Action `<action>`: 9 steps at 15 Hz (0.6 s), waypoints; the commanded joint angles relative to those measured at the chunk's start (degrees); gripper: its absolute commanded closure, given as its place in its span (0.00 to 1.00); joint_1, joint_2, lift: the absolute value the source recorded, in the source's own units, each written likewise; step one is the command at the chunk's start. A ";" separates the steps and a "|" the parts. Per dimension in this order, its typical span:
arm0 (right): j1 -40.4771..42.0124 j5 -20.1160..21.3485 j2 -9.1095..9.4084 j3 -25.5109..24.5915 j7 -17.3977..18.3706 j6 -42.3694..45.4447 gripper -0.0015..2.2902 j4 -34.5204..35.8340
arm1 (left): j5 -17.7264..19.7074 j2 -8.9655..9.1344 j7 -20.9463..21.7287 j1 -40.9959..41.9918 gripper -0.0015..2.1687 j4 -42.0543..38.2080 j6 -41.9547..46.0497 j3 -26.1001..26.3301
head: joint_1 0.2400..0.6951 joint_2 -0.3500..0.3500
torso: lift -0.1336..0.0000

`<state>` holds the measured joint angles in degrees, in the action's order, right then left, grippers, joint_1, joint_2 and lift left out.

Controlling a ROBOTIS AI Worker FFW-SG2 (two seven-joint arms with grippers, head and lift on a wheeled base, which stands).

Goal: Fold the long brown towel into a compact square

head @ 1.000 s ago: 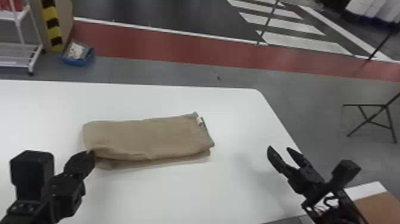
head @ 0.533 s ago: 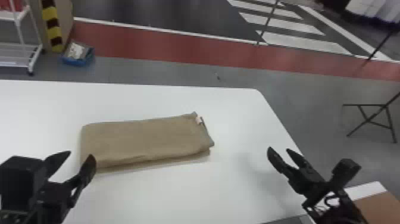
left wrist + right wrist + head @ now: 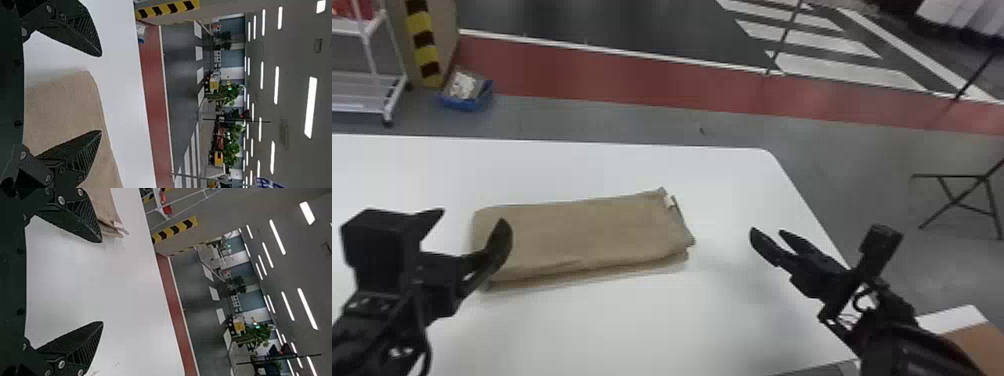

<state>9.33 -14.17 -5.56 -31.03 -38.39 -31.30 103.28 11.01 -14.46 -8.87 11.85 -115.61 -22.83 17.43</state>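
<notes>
My left gripper stands open over the left end of the brown towel, holding nothing. The towel lies flat on the table as a folded, layered rectangle, a small white tag at its right end. In the left wrist view, the left gripper has its fingers spread, one in front of the towel. To the right of the towel, apart from it, my right gripper is open above the table. The right wrist view has the right gripper open, with the towel's tagged end beyond one finger.
The white table carries the towel and ends at a rounded far right corner. Past it on the floor are a white rack, a blue box and a black folding stand. A brown and white surface is at the lower right.
The left gripper has let go of the towel's near left corner, opened and risen away from it. That end of the towel now lies flatter. The right arm has moved a little.
</notes>
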 commanded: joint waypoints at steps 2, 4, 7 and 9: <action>-0.81 2.83 1.52 6.25 1.30 -7.16 0.13 6.14 | 1.21 4.09 0.08 -10.80 0.28 11.20 0.02 6.47 | 1.00 0.07 | 0.07; -1.86 5.38 4.16 9.85 1.65 -8.39 0.13 7.55 | 1.47 5.85 0.43 -15.19 0.34 17.88 1.25 9.73 | 1.00 0.09 | 0.07; -3.53 8.98 5.61 14.25 4.37 -8.21 0.13 6.58 | 1.29 7.08 1.22 -17.04 0.34 22.09 3.18 12.01 | 1.00 0.12 | 0.07; -3.62 10.22 5.61 16.27 4.37 -8.04 0.19 5.88 | 1.21 6.64 1.13 -16.95 0.34 21.83 3.36 11.84 | 1.00 0.13 | 0.07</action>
<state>5.83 -4.97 -0.13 -16.27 -33.93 -39.48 109.58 12.26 -7.54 -7.68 -5.11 -93.69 -19.65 29.33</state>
